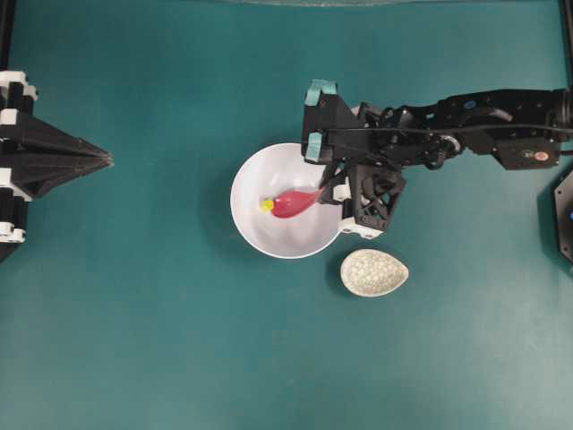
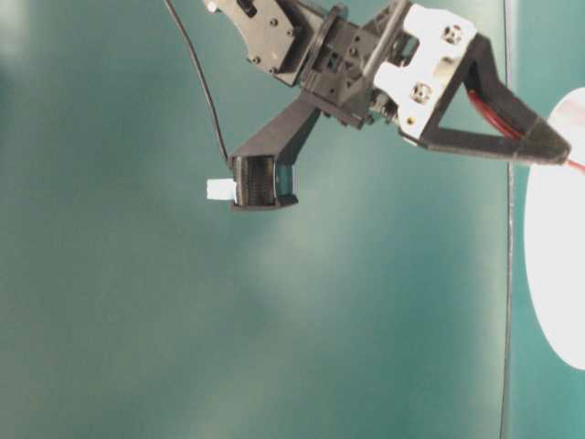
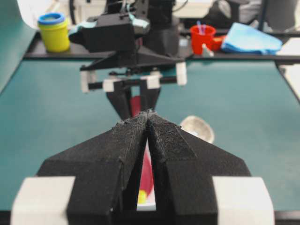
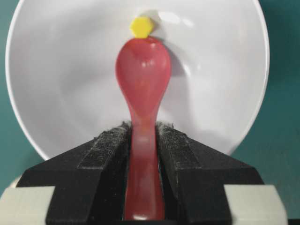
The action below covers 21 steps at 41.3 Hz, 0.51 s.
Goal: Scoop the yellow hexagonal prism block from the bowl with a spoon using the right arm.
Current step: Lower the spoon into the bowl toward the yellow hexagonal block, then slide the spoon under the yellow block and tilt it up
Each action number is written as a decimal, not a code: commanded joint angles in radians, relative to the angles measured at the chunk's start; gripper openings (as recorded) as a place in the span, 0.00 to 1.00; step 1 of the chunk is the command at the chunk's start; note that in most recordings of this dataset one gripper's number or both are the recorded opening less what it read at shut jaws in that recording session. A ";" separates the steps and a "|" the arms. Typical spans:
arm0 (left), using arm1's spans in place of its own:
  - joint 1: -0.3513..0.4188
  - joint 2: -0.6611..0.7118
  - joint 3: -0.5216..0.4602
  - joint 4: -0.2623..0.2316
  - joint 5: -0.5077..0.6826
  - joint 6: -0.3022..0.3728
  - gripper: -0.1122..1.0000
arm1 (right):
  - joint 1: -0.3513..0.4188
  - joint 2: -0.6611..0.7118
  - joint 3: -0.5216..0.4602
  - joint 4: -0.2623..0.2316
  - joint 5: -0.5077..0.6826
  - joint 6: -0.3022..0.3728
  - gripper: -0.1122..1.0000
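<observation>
Our right gripper [image 4: 143, 154] clamps the pinkish-red spoon [image 4: 143, 89] handle, scoop tip pointing straight at the yellow hexagonal block [image 4: 141, 26] in the white bowl [image 4: 56, 84]; left gripper [image 3: 147, 123] sits shut

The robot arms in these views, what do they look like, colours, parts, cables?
Both are black. The right arm is jointed, with a black cable along it, white finger mounts and teal tape patches near its end effector. The left end effector tapers to a point, with white blocks behind.

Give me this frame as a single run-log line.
phase: scooping | right gripper: shut on spoon | spoon tip at yellow block, not yet loaded | in bowl | left gripper: shut, idle
</observation>
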State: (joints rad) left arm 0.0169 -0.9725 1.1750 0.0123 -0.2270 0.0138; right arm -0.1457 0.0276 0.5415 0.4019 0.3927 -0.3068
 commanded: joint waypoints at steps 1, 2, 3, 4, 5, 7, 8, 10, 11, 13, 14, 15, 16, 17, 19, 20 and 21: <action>0.003 0.005 -0.028 0.003 -0.008 0.002 0.16 | 0.002 -0.006 -0.037 0.002 -0.018 -0.003 0.32; 0.003 0.005 -0.028 0.003 -0.008 0.002 0.16 | 0.003 -0.003 -0.040 0.000 -0.021 -0.003 0.32; 0.002 0.005 -0.026 0.003 -0.006 0.002 0.16 | 0.002 -0.002 -0.043 0.000 -0.026 -0.003 0.32; 0.003 0.006 -0.026 0.003 -0.008 0.002 0.16 | 0.002 0.000 -0.046 0.000 -0.031 -0.003 0.32; 0.003 0.005 -0.026 0.003 -0.008 0.002 0.16 | 0.002 0.003 -0.048 0.000 -0.035 -0.003 0.32; 0.002 0.005 -0.026 0.003 -0.006 0.002 0.16 | 0.002 0.005 -0.052 0.000 -0.046 -0.003 0.32; 0.003 0.005 -0.028 0.002 -0.008 0.002 0.16 | 0.002 0.005 -0.052 0.000 -0.049 -0.003 0.32; 0.002 0.005 -0.028 0.003 -0.008 0.002 0.16 | 0.002 0.005 -0.054 0.000 -0.058 -0.003 0.32; 0.002 0.005 -0.026 0.003 -0.008 0.002 0.16 | 0.002 0.005 -0.054 0.002 -0.063 -0.003 0.32; 0.002 0.005 -0.028 0.003 -0.006 0.002 0.16 | 0.002 0.005 -0.054 0.002 -0.063 0.000 0.32; 0.003 0.005 -0.028 0.003 -0.008 0.002 0.16 | 0.002 0.005 -0.052 0.002 -0.063 0.000 0.32; 0.003 0.005 -0.026 0.002 -0.008 0.002 0.16 | 0.002 0.005 -0.052 0.002 -0.061 0.002 0.32; 0.003 0.005 -0.028 0.002 -0.008 0.002 0.16 | 0.002 0.003 -0.052 0.003 -0.061 0.002 0.32; 0.003 0.005 -0.026 0.003 -0.008 0.002 0.16 | 0.002 0.005 -0.052 0.002 -0.061 0.002 0.32; 0.003 0.005 -0.028 0.003 -0.006 0.002 0.16 | 0.003 0.003 -0.051 0.003 -0.061 0.002 0.32; 0.003 0.005 -0.026 0.003 -0.006 0.002 0.16 | 0.005 0.003 -0.051 0.003 -0.061 0.002 0.32; 0.002 0.005 -0.028 0.003 -0.008 0.002 0.16 | 0.005 0.003 -0.051 0.003 -0.063 0.002 0.32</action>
State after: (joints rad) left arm 0.0169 -0.9710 1.1750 0.0123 -0.2270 0.0138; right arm -0.1457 0.0460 0.5123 0.4019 0.3390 -0.3068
